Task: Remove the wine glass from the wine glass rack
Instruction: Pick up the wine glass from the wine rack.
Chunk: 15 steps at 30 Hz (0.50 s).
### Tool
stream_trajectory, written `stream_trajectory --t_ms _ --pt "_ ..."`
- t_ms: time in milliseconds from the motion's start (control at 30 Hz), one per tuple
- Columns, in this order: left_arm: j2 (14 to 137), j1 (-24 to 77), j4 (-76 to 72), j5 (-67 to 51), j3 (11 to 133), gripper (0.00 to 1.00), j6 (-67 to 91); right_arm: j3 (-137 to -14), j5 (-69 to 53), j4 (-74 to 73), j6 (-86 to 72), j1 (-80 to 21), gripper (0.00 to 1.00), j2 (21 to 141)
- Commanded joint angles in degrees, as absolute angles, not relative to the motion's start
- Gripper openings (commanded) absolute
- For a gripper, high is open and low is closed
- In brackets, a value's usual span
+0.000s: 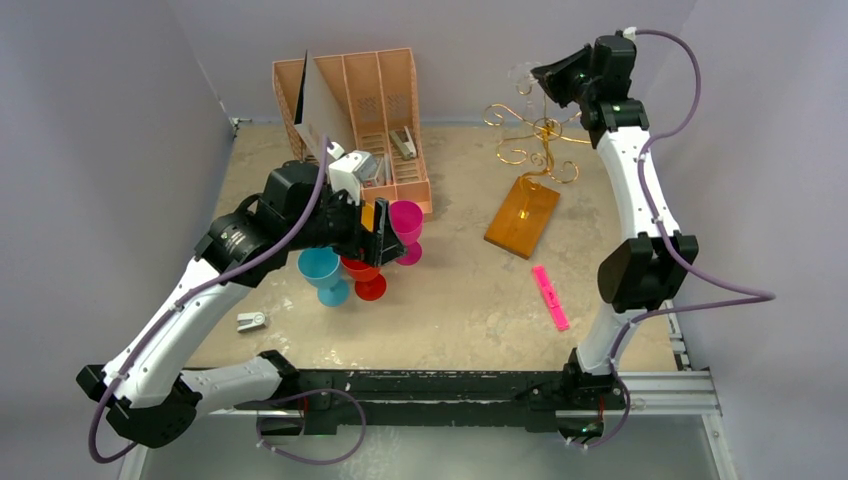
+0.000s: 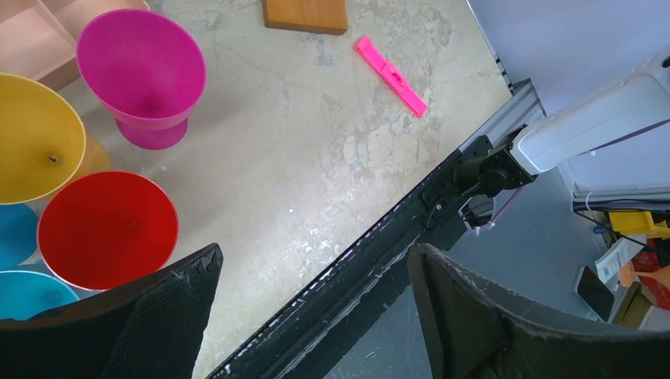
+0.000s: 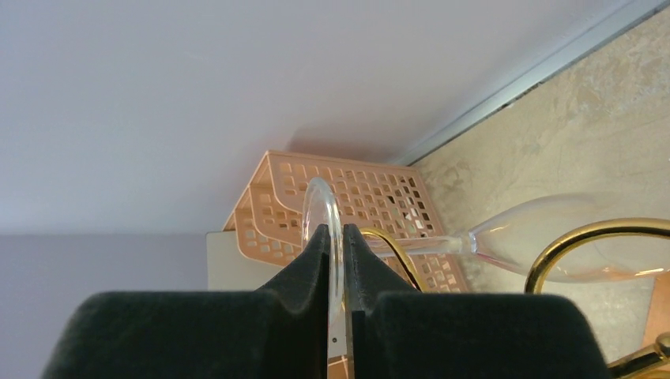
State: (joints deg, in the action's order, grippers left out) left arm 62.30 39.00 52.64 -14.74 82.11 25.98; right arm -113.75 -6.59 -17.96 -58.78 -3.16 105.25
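The wine glass [image 3: 545, 237] is clear and lies sideways, its stem running left to a round foot [image 3: 320, 207]. My right gripper [image 3: 338, 237] is shut on that foot, pinching it edge-on between both pads. A gold wire loop of the wine glass rack [image 3: 585, 234] curls in front of the bowl. From above, the right gripper [image 1: 542, 80] is high at the back, beside the rack's gold arms [image 1: 535, 135] over its orange-brown base [image 1: 522, 215]. The glass is only a faint shimmer there. My left gripper [image 2: 312, 268] hangs open and empty over the plastic goblets.
A pink-tan slotted organiser [image 1: 365, 110] stands at the back left. Plastic goblets cluster under the left arm: magenta [image 2: 142, 71], yellow [image 2: 31, 134], red [image 2: 107, 229], blue [image 1: 322, 270]. A pink strip [image 1: 549, 297] lies right of centre and a small white piece [image 1: 251, 321] near the front left.
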Motion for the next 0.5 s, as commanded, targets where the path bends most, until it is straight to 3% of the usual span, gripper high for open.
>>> stream_trajectory --t_ms 0,467 --pt "62.01 38.87 50.41 -15.51 83.67 0.86 26.2 -112.48 -7.49 -8.87 -61.38 -2.76 0.0 102.07" --pt "60.11 38.85 48.81 -18.15 83.77 0.91 26.84 -109.94 -8.47 -8.99 -62.11 -0.44 0.0 99.59"
